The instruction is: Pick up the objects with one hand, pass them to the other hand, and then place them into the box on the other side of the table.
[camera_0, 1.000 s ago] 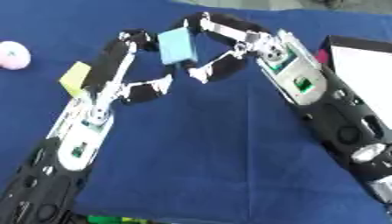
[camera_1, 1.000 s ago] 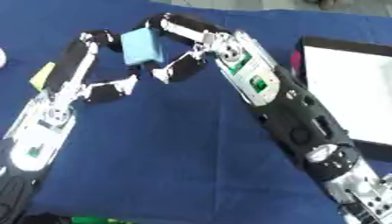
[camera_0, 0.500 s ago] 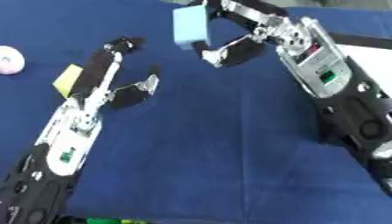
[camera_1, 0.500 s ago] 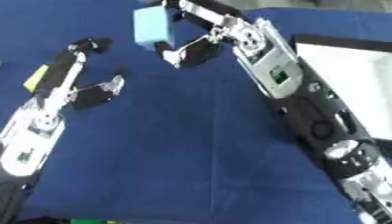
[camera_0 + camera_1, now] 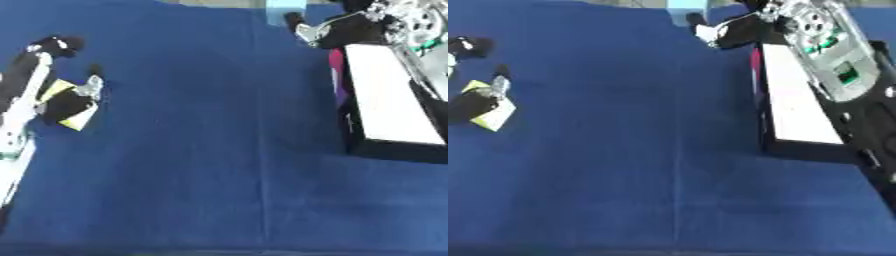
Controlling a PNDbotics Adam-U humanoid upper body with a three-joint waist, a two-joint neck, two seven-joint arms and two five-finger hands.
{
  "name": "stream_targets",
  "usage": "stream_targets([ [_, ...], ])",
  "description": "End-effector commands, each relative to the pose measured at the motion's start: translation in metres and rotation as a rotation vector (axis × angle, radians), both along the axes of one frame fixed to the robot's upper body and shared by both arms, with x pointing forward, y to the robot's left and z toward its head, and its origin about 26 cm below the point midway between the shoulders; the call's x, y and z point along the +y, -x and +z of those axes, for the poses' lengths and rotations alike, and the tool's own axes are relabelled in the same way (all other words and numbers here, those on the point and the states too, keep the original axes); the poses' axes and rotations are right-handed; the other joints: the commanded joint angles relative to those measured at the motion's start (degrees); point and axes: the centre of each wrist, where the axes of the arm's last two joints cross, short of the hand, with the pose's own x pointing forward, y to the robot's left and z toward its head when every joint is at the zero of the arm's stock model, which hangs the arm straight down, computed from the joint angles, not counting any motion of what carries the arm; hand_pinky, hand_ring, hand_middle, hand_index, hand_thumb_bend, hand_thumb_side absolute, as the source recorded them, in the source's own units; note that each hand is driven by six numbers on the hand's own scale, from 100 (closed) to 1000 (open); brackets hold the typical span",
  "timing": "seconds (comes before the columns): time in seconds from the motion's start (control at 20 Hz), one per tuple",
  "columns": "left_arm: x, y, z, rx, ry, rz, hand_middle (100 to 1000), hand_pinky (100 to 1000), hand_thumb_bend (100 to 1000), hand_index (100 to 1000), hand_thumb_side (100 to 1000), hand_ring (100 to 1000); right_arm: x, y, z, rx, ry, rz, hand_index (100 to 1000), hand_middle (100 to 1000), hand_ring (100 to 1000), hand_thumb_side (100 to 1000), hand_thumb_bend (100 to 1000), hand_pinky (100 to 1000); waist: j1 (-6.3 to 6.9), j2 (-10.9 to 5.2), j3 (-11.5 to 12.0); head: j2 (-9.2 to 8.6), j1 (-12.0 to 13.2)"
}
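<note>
Light-blue block [image 5: 285, 5] now farther, upright in right hand [image 5: 337, 31].

The light-blue block [image 5: 686, 4] is cut off by the top edge, only its lower part showing; the right hand [image 5: 732, 30] is blurred, and whether its fingers close on the block cannot be told; the left hand [image 5: 54, 85] runs off the left edge and hides part of a yellow block [image 5: 77, 119]; the box [image 5: 385, 100] is partly covered by the right arm.
</note>
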Motion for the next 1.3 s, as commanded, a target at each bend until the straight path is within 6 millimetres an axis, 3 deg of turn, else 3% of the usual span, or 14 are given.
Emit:
stream_targets([
  [0.05, 0.031, 0.014, 0.029, -0.070, 0.019, 0.047, 787, 884, 100, 870, 562, 779, -0.038, 0.017, 0.020, -0.075, 0.006, -0.130, 788, 774, 1000, 100, 100, 907, 0.34, -0.81, 0.0, -1.15, -1.0],
  [0.2, 0.046, 0.020, 0.037, -0.087, 0.050, 0.073, 791, 889, 100, 871, 569, 783, -0.065, 0.023, 0.013, -0.082, 0.005, -0.235, 784, 768, 1000, 100, 100, 901, 0.39, -0.59, -0.1, -1.95, -1.4],
  [0.55, 0.066, 0.029, 0.049, -0.125, 0.088, 0.104, 786, 885, 100, 869, 561, 779, -0.120, 0.027, -0.025, -0.048, 0.047, -0.466, 788, 773, 1000, 100, 100, 888, 0.79, -0.24, 0.0, -3.65, -2.6],
  [0.9, 0.077, 0.033, 0.055, -0.159, 0.087, 0.143, 788, 884, 100, 867, 546, 782, -0.147, 0.028, -0.050, -0.007, 0.115, -0.563, 822, 806, 1000, 100, 100, 885, 1.08, -0.08, 0.1, -4.22, -3.0],
  [1.05, 0.079, 0.033, 0.058, -0.171, 0.079, 0.151, 790, 884, 100, 868, 541, 784, -0.155, 0.028, -0.057, 0.006, 0.153, -0.595, 878, 867, 1000, 100, 100, 898, 1.11, -0.09, 0.2, -4.20, -2.8],
  [1.1, 0.080, 0.033, 0.059, -0.173, 0.075, 0.152, 791, 884, 100, 868, 539, 785, -0.158, 0.028, -0.058, 0.010, 0.171, -0.605, 939, 926, 1000, 100, 100, 920, 1.11, -0.09, 0.3, -4.13, -2.8],
  [1.2, 0.081, 0.033, 0.061, -0.176, 0.069, 0.155, 791, 884, 100, 868, 540, 785, -0.163, 0.028, -0.061, 0.017, 0.221, -0.626, 982, 967, 1000, 131, 156, 936, 1.08, -0.10, 0.3, -4.00, -2.6],
  [1.3, 0.082, 0.033, 0.062, -0.179, 0.066, 0.157, 791, 884, 100, 869, 540, 786, -0.167, 0.027, -0.062, 0.027, 0.267, -0.646, 1000, 1000, 1000, 228, 251, 956, 1.05, -0.10, 0.3, -3.91, -2.4],
])
